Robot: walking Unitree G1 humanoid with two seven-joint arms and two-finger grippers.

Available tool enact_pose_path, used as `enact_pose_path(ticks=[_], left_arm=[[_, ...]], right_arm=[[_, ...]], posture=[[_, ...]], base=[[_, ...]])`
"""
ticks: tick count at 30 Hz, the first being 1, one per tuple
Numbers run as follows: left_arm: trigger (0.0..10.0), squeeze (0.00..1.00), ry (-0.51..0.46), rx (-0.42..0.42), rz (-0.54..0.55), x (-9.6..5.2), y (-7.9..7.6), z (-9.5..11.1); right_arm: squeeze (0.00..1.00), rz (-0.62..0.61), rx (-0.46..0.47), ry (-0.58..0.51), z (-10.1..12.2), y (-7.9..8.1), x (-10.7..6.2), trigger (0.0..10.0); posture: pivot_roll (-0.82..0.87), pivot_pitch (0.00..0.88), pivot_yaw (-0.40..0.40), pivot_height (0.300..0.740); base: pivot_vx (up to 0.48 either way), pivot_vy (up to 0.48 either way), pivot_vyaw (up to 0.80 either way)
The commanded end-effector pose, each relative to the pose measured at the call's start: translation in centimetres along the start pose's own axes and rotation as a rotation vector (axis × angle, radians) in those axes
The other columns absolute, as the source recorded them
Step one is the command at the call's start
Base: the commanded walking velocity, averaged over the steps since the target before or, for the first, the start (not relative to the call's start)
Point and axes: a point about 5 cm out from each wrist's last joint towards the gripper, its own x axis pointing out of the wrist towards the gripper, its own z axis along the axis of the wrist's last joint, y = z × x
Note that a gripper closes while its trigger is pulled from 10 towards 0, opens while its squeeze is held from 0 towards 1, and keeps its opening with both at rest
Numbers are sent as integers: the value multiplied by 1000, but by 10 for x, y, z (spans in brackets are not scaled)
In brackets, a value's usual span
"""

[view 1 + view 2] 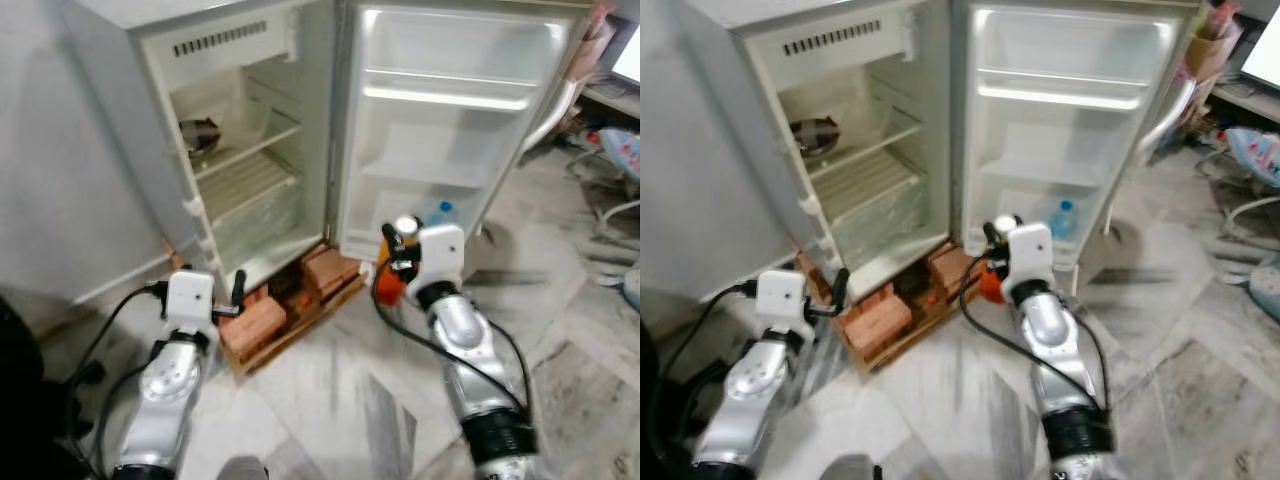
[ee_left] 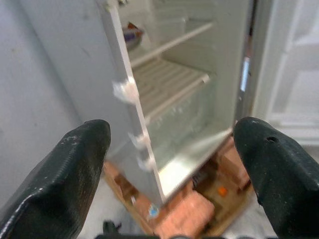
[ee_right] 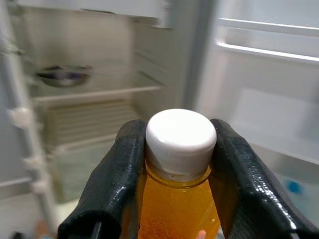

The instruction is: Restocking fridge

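Note:
The small fridge (image 1: 250, 150) stands open, with its door (image 1: 450, 130) swung out to the right. My right gripper (image 3: 179, 144) is shut on an orange juice bottle (image 3: 177, 199) with a white cap, held upright in front of the door's lower part (image 1: 390, 282). A water bottle with a blue cap (image 1: 440, 213) stands in the door's bottom rack. A dark bowl (image 1: 200, 135) sits on the upper shelf; the shelf below it is bare. My left gripper (image 2: 172, 144) is open and empty, low before the fridge's left edge (image 1: 234, 298).
The fridge rests on red bricks (image 1: 255, 325) and a wooden pallet (image 1: 305, 325) that jut out at floor level. Black cables (image 1: 100, 340) trail on the marble floor at the left. Furniture and clutter (image 1: 615, 150) stand at the far right.

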Motion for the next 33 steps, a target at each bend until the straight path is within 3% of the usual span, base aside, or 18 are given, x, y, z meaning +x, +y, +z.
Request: enact_pose_path(ticks=[1, 8, 26, 33], left_arm=[[10000, 0, -26, -21, -35, 1, -10, 5], [10000, 0, -45, -48, -100, 0, -20, 8], [10000, 0, -66, -77, -154, -1, -26, 11], [10000, 0, -77, -75, -164, 0, -27, 12]], right_arm=[[0, -43, -26, -21, 6, -16, -1, 10000], [0, -60, -38, -4, 4, -17, 0, 10000], [0, -74, -51, -6, 6, -18, 2, 10000], [0, -71, -49, -11, 6, -18, 3, 10000]], posture=[[101, 38, -18, 740], [103, 42, -22, 740], [100, 36, -18, 740], [102, 33, -16, 740]], base=[[412, 240, 0], [0, 0, 0], [27, 0, -800], [85, 0, -294]])
